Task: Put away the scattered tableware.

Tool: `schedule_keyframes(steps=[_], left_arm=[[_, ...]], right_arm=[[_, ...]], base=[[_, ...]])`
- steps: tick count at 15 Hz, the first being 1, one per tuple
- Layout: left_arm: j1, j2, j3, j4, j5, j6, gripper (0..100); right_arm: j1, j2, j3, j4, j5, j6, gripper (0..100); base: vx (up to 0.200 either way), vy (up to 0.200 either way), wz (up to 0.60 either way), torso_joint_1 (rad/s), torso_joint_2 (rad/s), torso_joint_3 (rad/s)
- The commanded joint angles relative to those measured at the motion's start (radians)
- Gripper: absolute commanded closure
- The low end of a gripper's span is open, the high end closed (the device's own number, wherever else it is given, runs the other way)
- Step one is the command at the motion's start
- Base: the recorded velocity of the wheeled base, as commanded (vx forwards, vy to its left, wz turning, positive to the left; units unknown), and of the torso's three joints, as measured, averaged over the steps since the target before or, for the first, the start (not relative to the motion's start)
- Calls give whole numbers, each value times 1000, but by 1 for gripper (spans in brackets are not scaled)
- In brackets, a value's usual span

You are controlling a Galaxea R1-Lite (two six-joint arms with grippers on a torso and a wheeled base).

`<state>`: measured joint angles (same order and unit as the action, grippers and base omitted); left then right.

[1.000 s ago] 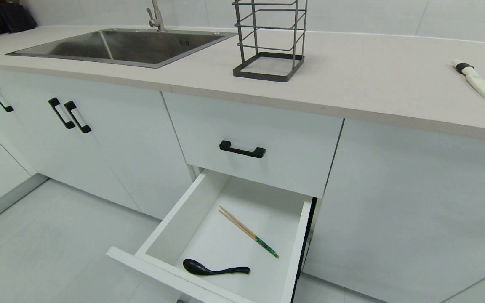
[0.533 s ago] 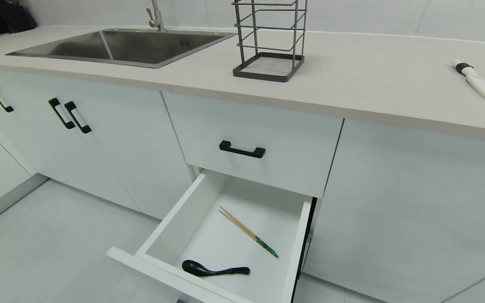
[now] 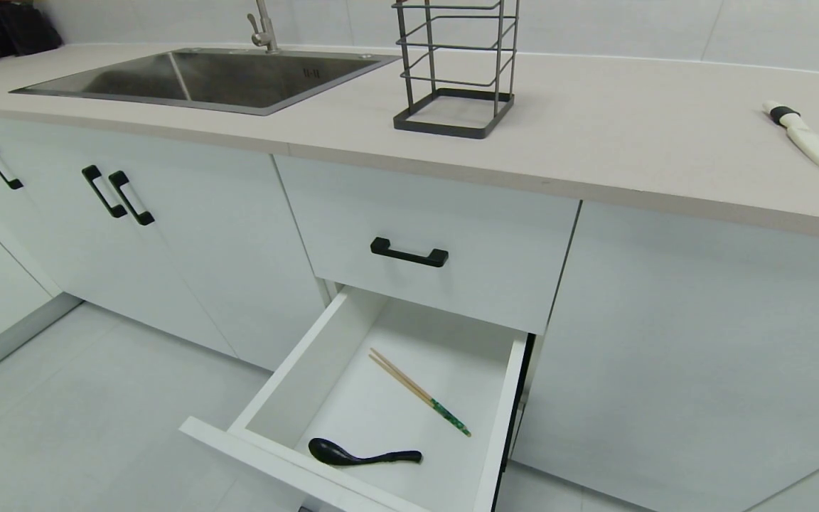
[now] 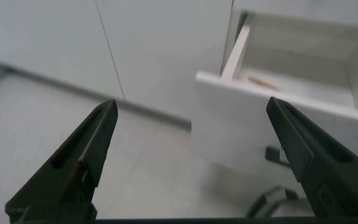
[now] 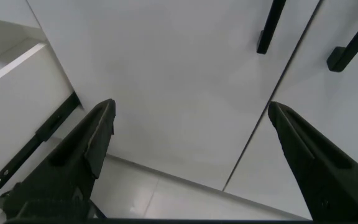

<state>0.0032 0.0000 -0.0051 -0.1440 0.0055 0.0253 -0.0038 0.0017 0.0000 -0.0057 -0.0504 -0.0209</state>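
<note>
**Fetching the knife from the far end of the bench**

On your left, the left claw (image 4: 190, 109) hangs low, released, with its fingers spread wide and nothing between them. It faces the floor and the front of the open lower drawer (image 4: 260, 118). The right claw (image 5: 190, 106) is released too, fingers wide apart, facing a shut cabinet door.

Across the bench (image 3: 630, 121) from left to right you have the sink (image 3: 196, 75), then the upright wire rack (image 3: 452, 71). Well apart from both, at the right end, lies the white knife (image 3: 807, 139) with its dark band. It looks like the 1 piece not yet put away, so treat it as the step in hand.

- Use the right arm, since the knife is on that side.
- Come down from above, because the knife lies flat.
- Turn the claw across the knife's length and close near the dark band, where the body looks thickest.
- Lift straight up before you swing it over, so the tip does not drag.

Below the shut upper drawer (image 3: 452, 213), the open drawer already holds 2 things. A black spoon (image 3: 363, 455) lies near the front wall, and a pair of chopsticks (image 3: 416, 391) lies diagonally behind it, apart from the spoon. Lay the knife on the bare floor of the drawer, left of the chopsticks.
</note>
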Motion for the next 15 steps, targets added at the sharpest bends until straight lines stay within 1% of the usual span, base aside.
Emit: schedule_keyframes(steps=[1, 2, 3, 4, 5, 6, 7, 10, 12, 13, 15], left_arm=[[4, 12, -50, -104, -124, 38, 0], [4, 26, -81, -85, -162, 38, 0], [-19, 103, -165, 14, -237, 15, 0], [-55, 186, -210, 96, -309, -8, 0], [-75, 230, -223, 135, -348, -8, 0], [-98, 305, -225, 164, -409, -7, 0], [-118, 393, -220, 166, -450, -7, 0], [-146, 522, -217, 164, -475, -5, 0], [-155, 555, -217, 164, -481, -1, 0], [-163, 588, -217, 164, -495, 2, 0], [-184, 693, -223, 161, -498, 45, 0]], right_arm=[[-1, -2, 0, 3, -6, 4, 0], [-1, -2, 0, 3, -6, 4, 0], [-1, -2, 0, 3, -6, 4, 0], [-1, -2, 0, 3, -3, 2, 0], [-1, -2, 0, 3, -2, 4, 0], [-1, -2, 0, 1, -2, 7, 0], [-1, -2, 0, 1, 1, 27, 0], [-1, -2, 0, 1, 1, 41, 0], [-1, -2, 0, 1, 1, 41, 0], [-1, -2, 0, 1, 1, 41, 0], [-1, -2, 0, 1, 1, 41, 0]], base=[[0, 0, 0, 0, 0, 0], [0, 0, 0, 0, 0, 0], [0, 0, 0, 0, 0, 0], [0, 0, 0, 0, 0, 0], [0, 0, 0, 0, 0, 0], [0, 0, 0, 0, 0, 0], [0, 0, 0, 0, 0, 0], [0, 0, 0, 0, 0, 0], [0, 0, 0, 0, 0, 0], [0, 0, 0, 0, 0, 0], [0, 0, 0, 0, 0, 0]])
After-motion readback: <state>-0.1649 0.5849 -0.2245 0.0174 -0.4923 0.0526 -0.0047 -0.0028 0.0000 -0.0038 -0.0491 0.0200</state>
